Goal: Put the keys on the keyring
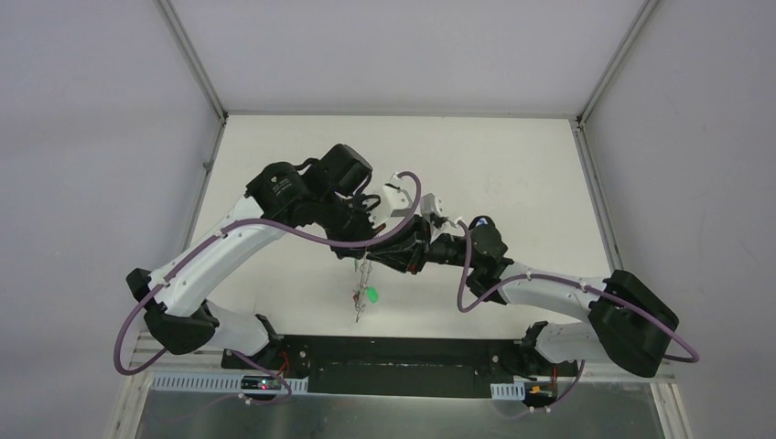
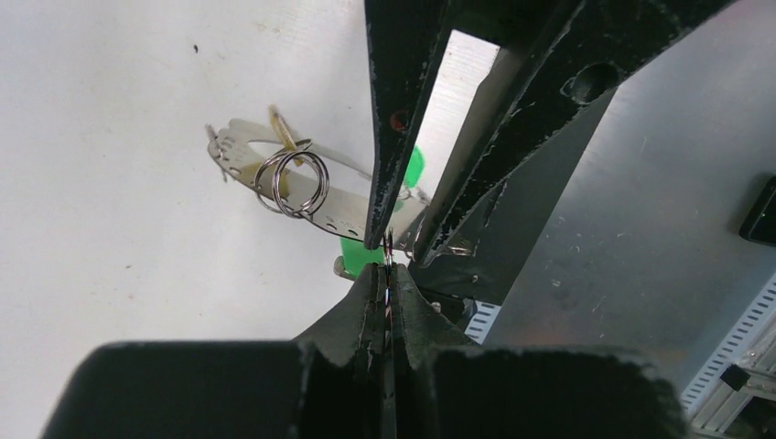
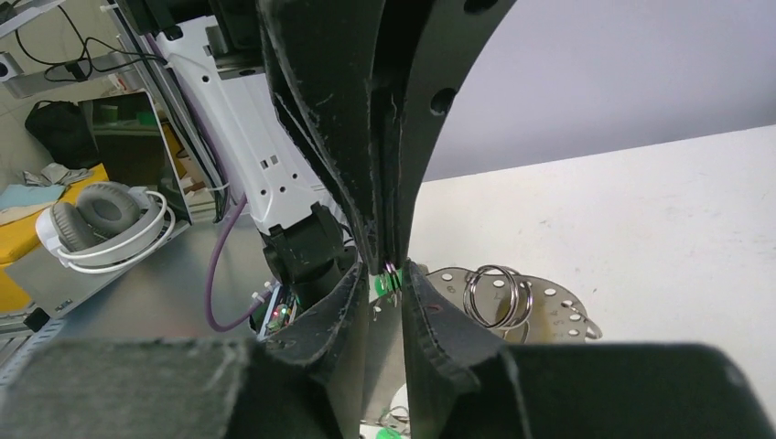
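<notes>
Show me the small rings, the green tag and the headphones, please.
small rings (image 2: 291, 183), left wrist view, middle of the overlapping pair
green tag (image 1: 371, 294), top view, middle of the tag
headphones (image 3: 108, 208), right wrist view, grey ear pad

matt off-white table (image 2: 110, 137), smooth with a few dark specks. left claw (image 2: 388, 276) and right claw (image 2: 396, 240) in matt black plastic, edges scuffed pale and rough. a thin bright wire ring (image 2: 389, 249) between them. flat keyring (image 2: 343, 215) of satin silver metal, punched with small holes; two glossy wire split rings (image 2: 293, 183) on it. a green tag (image 2: 414, 166) of shiny plastic. brushed grey metal sheet (image 2: 622, 229) beside.
</notes>
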Motion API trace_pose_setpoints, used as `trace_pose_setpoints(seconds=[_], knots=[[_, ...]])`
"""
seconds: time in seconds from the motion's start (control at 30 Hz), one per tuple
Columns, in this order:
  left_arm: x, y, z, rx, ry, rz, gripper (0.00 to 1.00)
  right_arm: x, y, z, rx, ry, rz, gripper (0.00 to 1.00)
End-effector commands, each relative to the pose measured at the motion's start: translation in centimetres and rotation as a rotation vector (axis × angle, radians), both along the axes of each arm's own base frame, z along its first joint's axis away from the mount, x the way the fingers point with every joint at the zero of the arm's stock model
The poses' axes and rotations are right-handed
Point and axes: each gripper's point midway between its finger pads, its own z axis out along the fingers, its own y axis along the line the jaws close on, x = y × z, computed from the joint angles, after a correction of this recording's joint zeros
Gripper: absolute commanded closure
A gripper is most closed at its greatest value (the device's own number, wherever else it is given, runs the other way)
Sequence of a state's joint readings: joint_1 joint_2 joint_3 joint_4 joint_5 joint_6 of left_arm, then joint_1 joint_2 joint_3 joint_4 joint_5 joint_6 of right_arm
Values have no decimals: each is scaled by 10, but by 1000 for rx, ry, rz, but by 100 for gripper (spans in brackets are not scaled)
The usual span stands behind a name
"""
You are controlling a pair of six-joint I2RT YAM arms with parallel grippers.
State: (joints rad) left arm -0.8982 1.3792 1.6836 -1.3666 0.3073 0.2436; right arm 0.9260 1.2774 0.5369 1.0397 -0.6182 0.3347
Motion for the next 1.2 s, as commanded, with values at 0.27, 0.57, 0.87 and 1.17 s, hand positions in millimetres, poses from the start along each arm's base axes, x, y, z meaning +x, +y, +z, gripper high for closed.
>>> trace_pose_setpoints(seconds=[0.27,0.57,0.87,1.17], knots=[[-7,-13,22,-132,-45,-41,100,-8,8,16,49,-53,56,82],[-7,-12,24,-150,-59,-40,100,-13,8,19,56,-72,80,100],[-2,-7,43,-264,-144,51,61,-13,1,23,71,-66,50,100],[-8,11,59,-467,-298,103,51,-15,-3,25,76,-64,45,100]])
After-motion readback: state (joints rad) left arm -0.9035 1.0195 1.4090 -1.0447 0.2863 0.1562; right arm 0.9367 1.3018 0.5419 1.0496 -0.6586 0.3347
